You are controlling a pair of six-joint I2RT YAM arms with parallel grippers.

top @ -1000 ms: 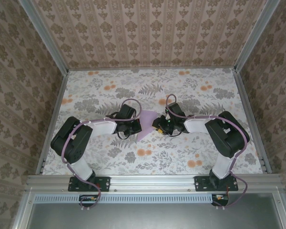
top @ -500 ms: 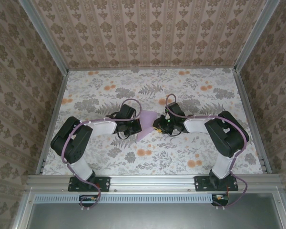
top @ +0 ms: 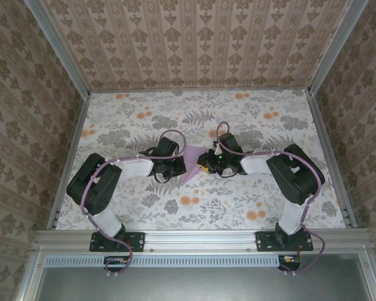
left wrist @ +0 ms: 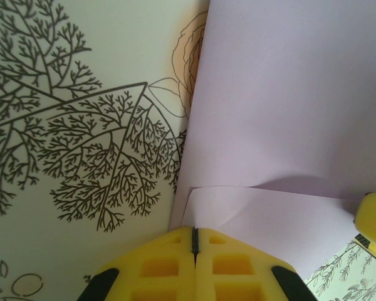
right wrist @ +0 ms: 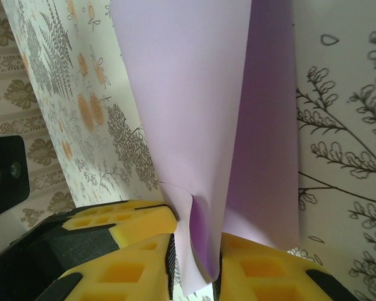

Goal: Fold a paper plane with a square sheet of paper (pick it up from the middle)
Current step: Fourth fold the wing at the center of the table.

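Two grippers have the purple paper between them in the middle of the table. The left gripper is shut tight on one edge. The right gripper is closing on a folded bit opposite. The paper's length runs front to back.

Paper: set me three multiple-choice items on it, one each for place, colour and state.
1. Where is the paper?
A. between the left end effector and the right end effector
B. at the far left corner
C. on the base rail

2. Its colour?
A. white
B. lilac
C. yellow

3. Its state?
A. crumpled into a ball
B. flat and unfolded
C. folded, with layers overlapping

Key:
1 A, the top view shows it between the two arms' tips.
2 B, it is lilac in all three views.
3 C, both wrist views show one layer lying over another.
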